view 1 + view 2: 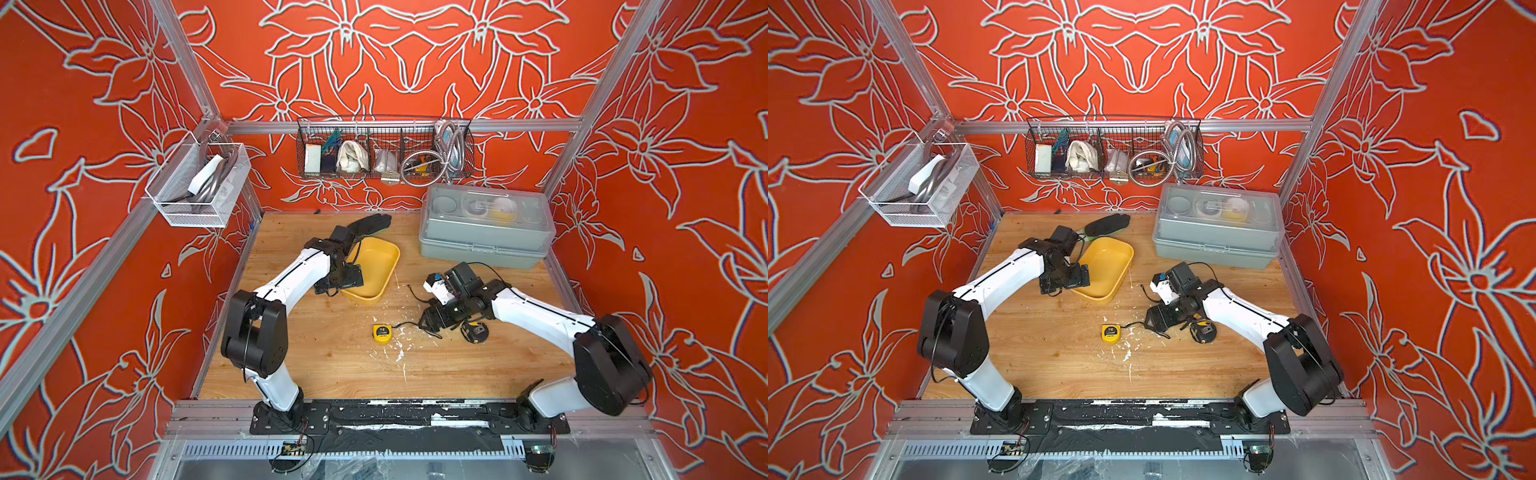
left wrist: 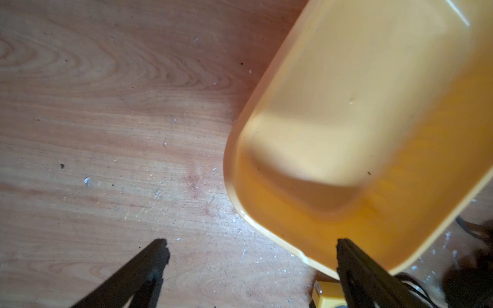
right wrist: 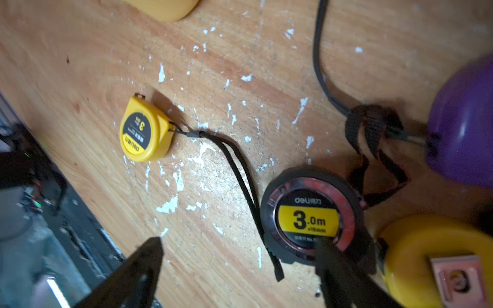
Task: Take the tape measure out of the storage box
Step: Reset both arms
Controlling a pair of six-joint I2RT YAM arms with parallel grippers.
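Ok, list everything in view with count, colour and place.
Oblong plastic storage box: one, yellow, empty, on wooden table.
Small plastic tape measure: one, yellow, on table outside box.
Round tape measure: one, black, by right gripper.
Rounded item with metal clip: one, yellow, beside black one.
Domed item: one, purple, on table, partly out of frame.
Lidded case: one, grey, table's back.
Glove: one, black, behind the box.
Wire baskets: two, black and white, on walls.
Grippers: two, black; left gripper and right gripper open.

Red floral walls (image 1: 415, 62) enclose a scratched wooden tabletop (image 1: 332, 374).
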